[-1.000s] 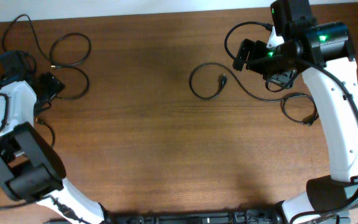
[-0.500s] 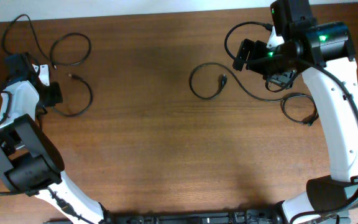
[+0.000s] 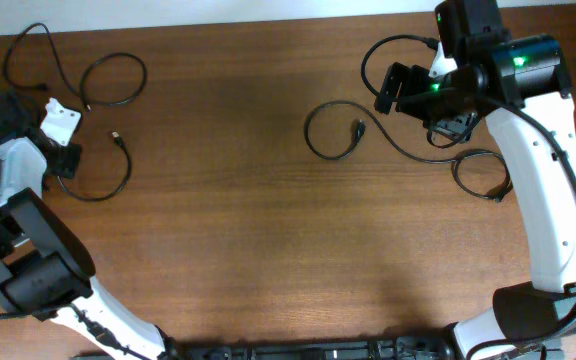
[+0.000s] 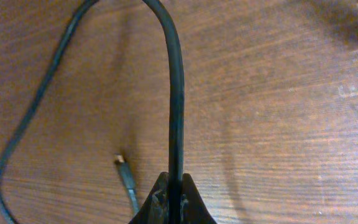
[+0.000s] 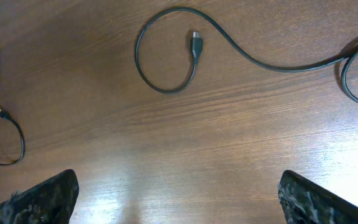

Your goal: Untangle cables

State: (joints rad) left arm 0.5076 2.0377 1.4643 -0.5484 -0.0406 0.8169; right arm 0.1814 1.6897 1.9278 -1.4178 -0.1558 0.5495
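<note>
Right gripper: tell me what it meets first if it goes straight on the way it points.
Probably the bare table: the open right gripper looks down at wood, with nothing in its grasp. The looped cable and its plug lie farther ahead, so it would likely miss them, though depth is unclear.

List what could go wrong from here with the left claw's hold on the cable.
1. The left claw pinches the held cable only at its very tips; a pull might slip it free.
2. A loose plug end lies close beside that claw and could snag as the cable drags.
3. The neighbouring loop lies nearby; dragging towards it could tangle the two.
</note>
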